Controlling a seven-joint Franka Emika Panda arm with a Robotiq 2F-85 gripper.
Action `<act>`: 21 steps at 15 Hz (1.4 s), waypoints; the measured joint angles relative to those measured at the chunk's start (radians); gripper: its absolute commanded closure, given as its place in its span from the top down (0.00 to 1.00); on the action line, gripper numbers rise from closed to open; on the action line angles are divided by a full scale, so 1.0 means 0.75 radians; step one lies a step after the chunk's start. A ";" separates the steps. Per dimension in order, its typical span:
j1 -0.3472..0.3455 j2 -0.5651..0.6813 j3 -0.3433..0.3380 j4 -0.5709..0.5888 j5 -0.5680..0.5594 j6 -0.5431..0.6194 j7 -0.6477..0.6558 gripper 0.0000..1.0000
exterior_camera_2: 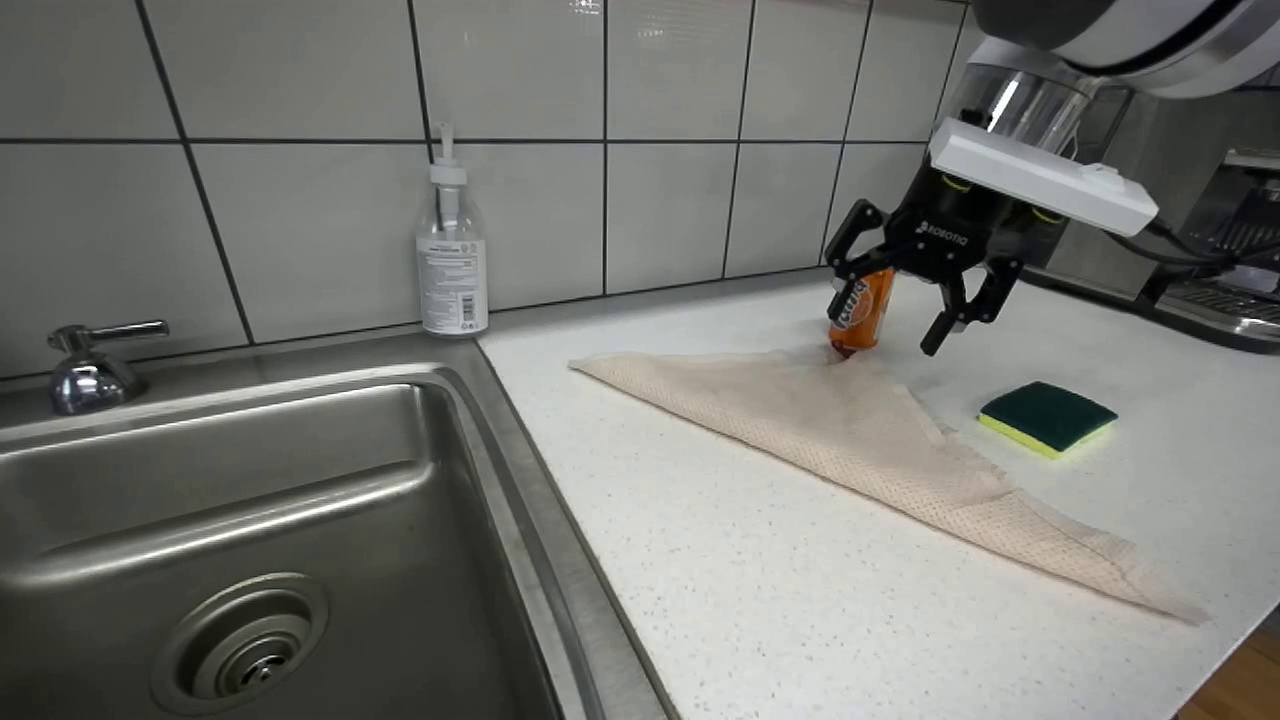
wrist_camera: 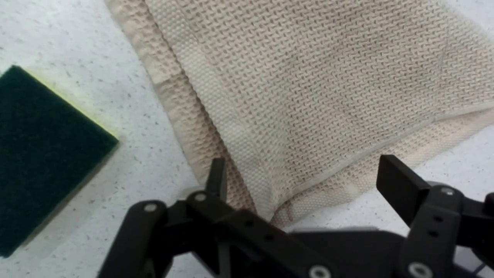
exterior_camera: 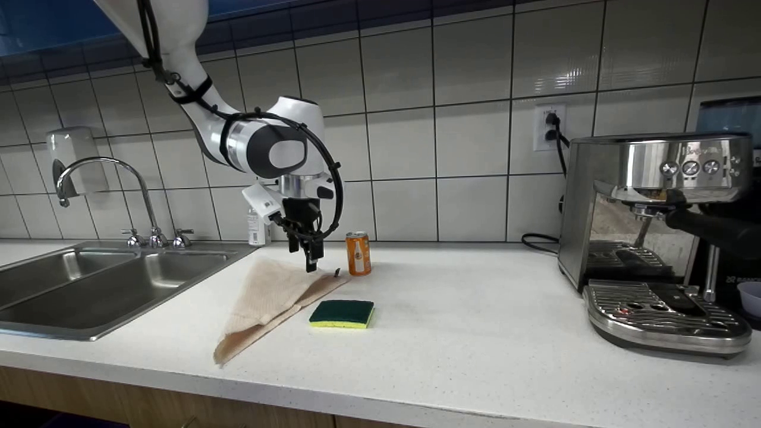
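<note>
My gripper point(exterior_camera: 303, 255) is open and empty, pointing down above a beige cloth. The cloth point(exterior_camera: 267, 297) lies folded on the white counter and shows also in an exterior view point(exterior_camera_2: 850, 430). In the wrist view, a folded corner of the cloth point(wrist_camera: 328, 77) lies below and between the parted fingers point(wrist_camera: 303, 170), apart from them. An orange can point(exterior_camera: 358, 254) stands upright by the cloth's far corner. In an exterior view the can point(exterior_camera_2: 872, 305) is partly behind a finger. A green and yellow sponge point(exterior_camera: 342, 314) lies flat beside the cloth, also in the wrist view point(wrist_camera: 50, 154).
A steel double sink point(exterior_camera: 95, 333) with a curved faucet point(exterior_camera: 142, 184) adjoins the counter point(exterior_camera: 464, 345). A clear soap bottle point(exterior_camera_2: 452, 270) stands at the sink's back corner. A steel espresso machine point(exterior_camera: 660, 172) stands at the far end. A tiled wall point(exterior_camera: 469, 142) runs behind.
</note>
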State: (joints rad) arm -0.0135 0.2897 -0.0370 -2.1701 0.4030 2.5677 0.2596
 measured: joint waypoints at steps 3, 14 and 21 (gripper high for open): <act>0.000 0.000 0.000 0.000 0.000 0.000 -0.006 1.00; 0.000 0.002 0.016 0.034 -0.049 0.050 -0.131 1.00; -0.001 0.014 0.091 0.085 -0.079 0.107 -0.400 1.00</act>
State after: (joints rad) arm -0.0140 0.3003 0.0315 -2.1060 0.3434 2.6480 -0.0405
